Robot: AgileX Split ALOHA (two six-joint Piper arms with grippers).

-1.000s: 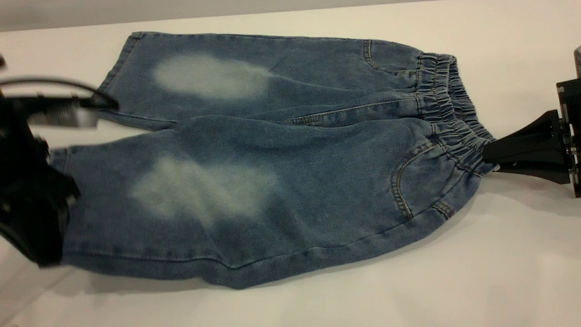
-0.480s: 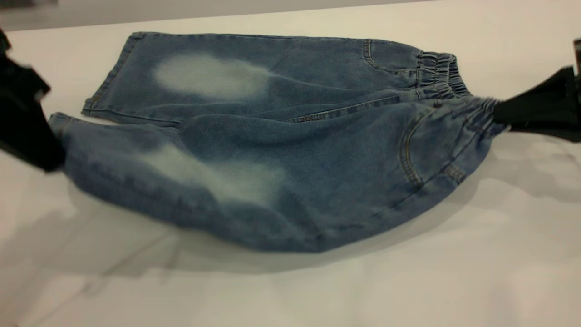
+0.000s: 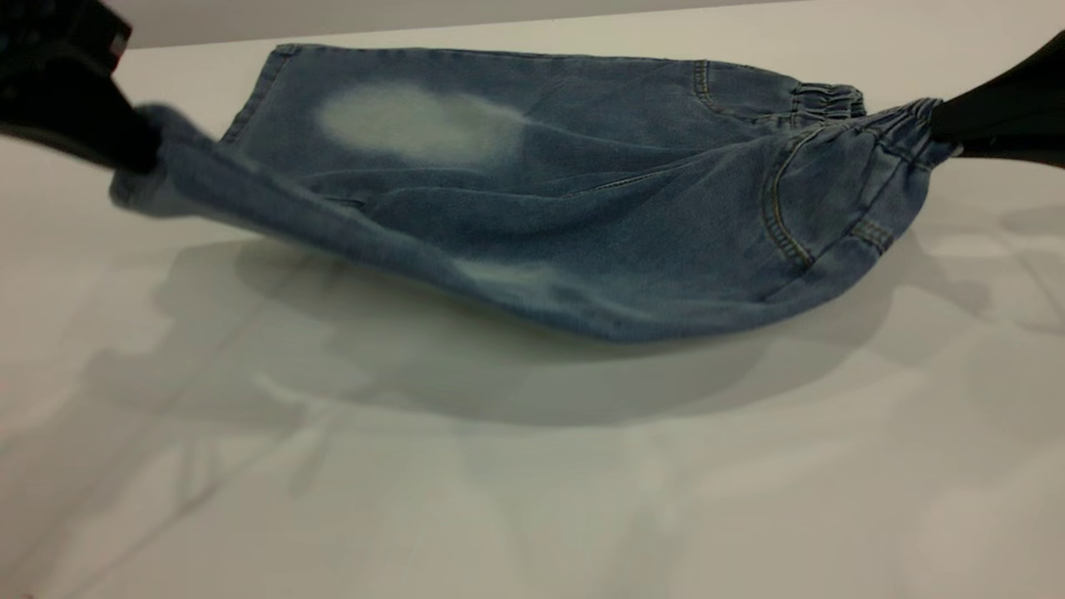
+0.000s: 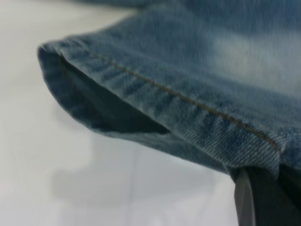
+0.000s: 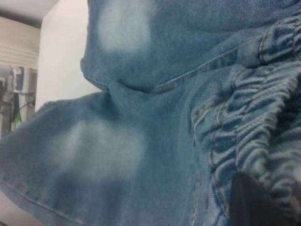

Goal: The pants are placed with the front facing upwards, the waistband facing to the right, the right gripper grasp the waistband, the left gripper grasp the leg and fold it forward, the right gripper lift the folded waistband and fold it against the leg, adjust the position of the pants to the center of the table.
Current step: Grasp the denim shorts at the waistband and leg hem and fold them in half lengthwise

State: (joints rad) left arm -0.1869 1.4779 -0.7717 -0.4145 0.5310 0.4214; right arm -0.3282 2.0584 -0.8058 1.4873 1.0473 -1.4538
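**Two hands, one pair of pants held off the table**

Both ends of the pants [image 3: 582,208] are gripped. At the exterior view's left edge, the left hand [image 3: 125,150] is closed on the hem of the near leg, which is raised clear of the table [image 3: 532,482]. At the right edge, the right hand [image 3: 944,133] is clamped on the waistband [image 3: 907,125], also lifted. Between the two hands the near half of the denim sags in a shallow curve above its own shadow. The far leg, with its pale oval, is seen lying flat on the table. In the left wrist view the hem's [image 4: 164,94] tan stitching and open cuff are seen just beside a finger [image 4: 263,197].
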